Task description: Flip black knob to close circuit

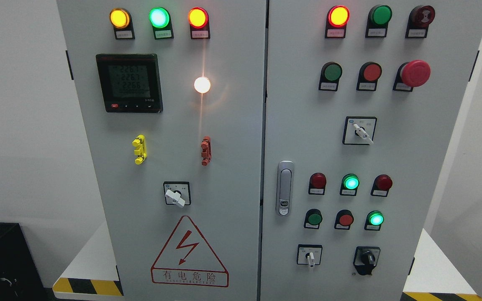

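Observation:
The black knob (367,258) sits low on the right door of the grey electrical cabinet (232,175), on a black plate with a grey face behind it. Its handle points slightly up and left of vertical. To its left is a white-handled rotary switch (309,256). Neither of my hands nor any arm shows in the head view.
The right door carries rows of red and green lamps and buttons, a red emergency mushroom button (414,73), another white selector (360,131) and a door latch (284,188). The left door has a digital meter (129,82), a white selector (176,194) and a high-voltage warning triangle (189,253).

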Available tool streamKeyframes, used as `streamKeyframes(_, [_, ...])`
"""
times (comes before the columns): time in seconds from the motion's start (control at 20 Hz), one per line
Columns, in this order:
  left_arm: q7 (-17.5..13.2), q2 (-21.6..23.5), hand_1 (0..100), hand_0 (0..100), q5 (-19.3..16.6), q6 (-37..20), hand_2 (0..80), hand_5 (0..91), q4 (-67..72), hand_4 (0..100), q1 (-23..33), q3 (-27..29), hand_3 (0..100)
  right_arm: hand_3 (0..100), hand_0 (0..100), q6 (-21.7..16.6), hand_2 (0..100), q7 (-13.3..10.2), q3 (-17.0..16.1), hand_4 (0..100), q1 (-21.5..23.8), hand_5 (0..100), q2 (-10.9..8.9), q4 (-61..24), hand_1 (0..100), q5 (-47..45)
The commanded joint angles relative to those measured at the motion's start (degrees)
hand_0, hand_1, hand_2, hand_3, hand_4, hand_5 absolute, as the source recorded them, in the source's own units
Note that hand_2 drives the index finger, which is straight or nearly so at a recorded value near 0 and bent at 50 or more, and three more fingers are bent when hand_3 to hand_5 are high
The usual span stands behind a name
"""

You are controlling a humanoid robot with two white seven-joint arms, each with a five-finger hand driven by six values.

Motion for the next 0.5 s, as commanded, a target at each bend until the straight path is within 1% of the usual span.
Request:
streamKeyframes(0.0, [-0.04,0.0,56,12,0.0,0.0,0.0,0.0,-1.67,0,1.31,0.0,0,55,0,0.29,30,-0.39,-1.05,47,-0.21,28,0.04,-16.92,0,7.53])
streamKeyframes(0.1, [-0.04,0.0,56,12,0.0,0.0,0.0,0.0,-1.67,0,1.32,0.0,0,57,0,0.2,31,-0.48,-1.14,48,-0.21,29,-0.05,-19.02,0,9.55])
streamKeyframes(0.25, [-0.04,0.0,56,12,0.0,0.0,0.0,0.0,-1.67,0,1.23,0.0,0,62,0,0.02,37,-1.09,-1.23,51,-0.21,33,-0.05,-21.84,0,12.1])
streamKeyframes(0.35, [-0.04,0.0,56,12,0.0,0.0,0.0,0.0,-1.67,0,1.32,0.0,0,68,0,0.02,46,-1.36,-1.41,57,-0.21,40,0.04,-23.77,0,13.6])
streamKeyframes(0.45, [-0.04,0.0,56,12,0.0,0.0,0.0,0.0,-1.67,0,1.32,0.0,0,72,0,0.11,51,-1.44,-1.32,61,-0.21,45,-0.05,-25.79,0,14.04])
